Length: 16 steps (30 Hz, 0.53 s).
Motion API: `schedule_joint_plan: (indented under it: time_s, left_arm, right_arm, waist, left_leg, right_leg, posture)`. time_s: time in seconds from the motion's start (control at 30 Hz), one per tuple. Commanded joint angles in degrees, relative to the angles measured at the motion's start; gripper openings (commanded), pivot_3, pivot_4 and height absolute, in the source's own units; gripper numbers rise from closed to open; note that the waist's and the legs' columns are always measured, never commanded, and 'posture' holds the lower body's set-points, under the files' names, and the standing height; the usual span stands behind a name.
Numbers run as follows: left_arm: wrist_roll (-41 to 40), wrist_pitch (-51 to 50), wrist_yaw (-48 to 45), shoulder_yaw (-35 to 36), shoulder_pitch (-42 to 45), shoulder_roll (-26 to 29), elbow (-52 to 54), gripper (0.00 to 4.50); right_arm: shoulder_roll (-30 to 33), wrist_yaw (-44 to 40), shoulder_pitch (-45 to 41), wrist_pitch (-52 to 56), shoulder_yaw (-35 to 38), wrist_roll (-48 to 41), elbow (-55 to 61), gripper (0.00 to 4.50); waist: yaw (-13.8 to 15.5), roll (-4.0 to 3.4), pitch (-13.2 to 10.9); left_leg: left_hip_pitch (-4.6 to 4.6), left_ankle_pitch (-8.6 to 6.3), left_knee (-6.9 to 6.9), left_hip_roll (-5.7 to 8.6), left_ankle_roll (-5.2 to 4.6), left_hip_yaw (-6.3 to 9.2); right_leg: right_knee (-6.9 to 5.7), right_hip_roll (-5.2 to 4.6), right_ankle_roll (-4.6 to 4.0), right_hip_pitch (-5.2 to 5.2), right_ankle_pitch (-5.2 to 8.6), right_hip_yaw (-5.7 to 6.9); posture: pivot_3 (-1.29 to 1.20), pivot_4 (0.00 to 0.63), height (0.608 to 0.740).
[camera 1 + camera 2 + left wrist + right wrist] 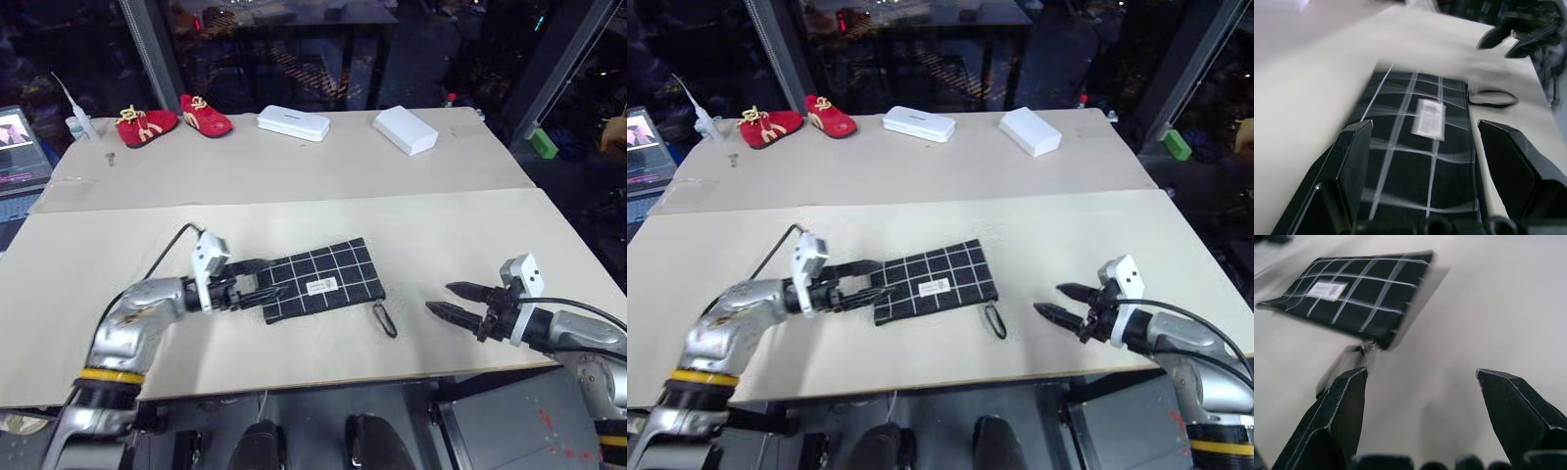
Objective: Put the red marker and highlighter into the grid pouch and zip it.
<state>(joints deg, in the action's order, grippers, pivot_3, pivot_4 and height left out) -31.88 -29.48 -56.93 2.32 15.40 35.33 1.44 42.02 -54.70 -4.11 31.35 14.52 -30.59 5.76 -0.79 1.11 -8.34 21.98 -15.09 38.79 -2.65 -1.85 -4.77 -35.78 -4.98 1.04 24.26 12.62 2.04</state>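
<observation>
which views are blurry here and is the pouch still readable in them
Left wrist view: motion smear across the grid pouch, its label a white blur; the fingers stay crisp. Right wrist view: pouch edges streaked, grid lines still countable. Both eye views: pouch sharp, background beyond the table dark.

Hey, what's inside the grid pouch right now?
Its inside is hidden. The grid pouch lies flat on the table, zip pull trailing beside it; neither marker nor highlighter lies on the tabletop. The opaque fabric covers any contents.
</observation>
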Motion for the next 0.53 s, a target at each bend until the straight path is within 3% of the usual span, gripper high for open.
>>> schedule_joint_plan:
  time_s: [0.03, 0.23, 0.53]
  left_arm:
    - [-5.0, -6.5, 7.7, 8.7, -3.3, 0.4, 7.0, 3.73]
    - [-7.3, -8.6, 12.3, 17.9, -7.1, 1.3, 6.6, 3.73]
    - [-7.7, -6.6, 14.3, 22.8, -12.8, -0.7, 5.2, 3.73]
  right_arm:
    - [0.5, -1.4, -2.5, -2.9, 1.9, -0.6, -2.4, 3.92]
    - [1.1, -2.2, -4.9, -4.2, 2.8, -0.6, -6.1, 3.92]
    - [0.6, -2.7, -7.9, -6.0, 1.0, 1.4, -11.5, 3.92]
  waist:
    - [0.1, 0.00, 0.0]
    - [0.6, 0.00, 0.0]
    - [0.8, 0.00, 0.0]
  left_leg:
    - [-0.02, 0.00, 0.01, 0.00, 0.00, 0.00]
    - [0.00, 0.00, 0.00, 0.07, 0.01, -0.03]
    - [0.01, 0.00, -0.01, 0.11, 0.01, -0.10]
  right_leg:
    - [-0.01, 0.00, -0.01, -0.01, 0.00, -0.01]
    - [0.02, -0.06, -0.37, -0.01, -0.19, -0.01]
    - [0.05, -0.11, -0.40, 0.00, -0.19, -0.02]
  posture:
    - [0.00, 0.150, 0.740]
    - [0.00, 0.150, 0.740]
    - [0.00, 0.150, 0.740]
